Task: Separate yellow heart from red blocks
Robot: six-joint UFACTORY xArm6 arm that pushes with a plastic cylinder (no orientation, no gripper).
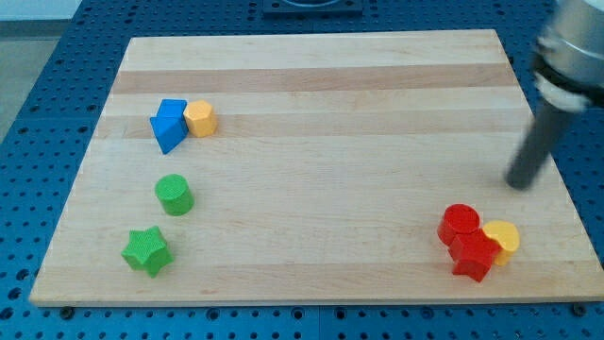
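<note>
The yellow heart lies near the board's bottom right corner. It touches two red blocks on its left: a red cylinder and a red star-shaped block just below the cylinder. My tip is above and slightly right of this cluster, apart from it, with a gap of bare wood between.
A blue block touches a yellow hexagon-like block at the upper left. A green cylinder and a green star sit at the lower left. The board's right edge is close to the cluster.
</note>
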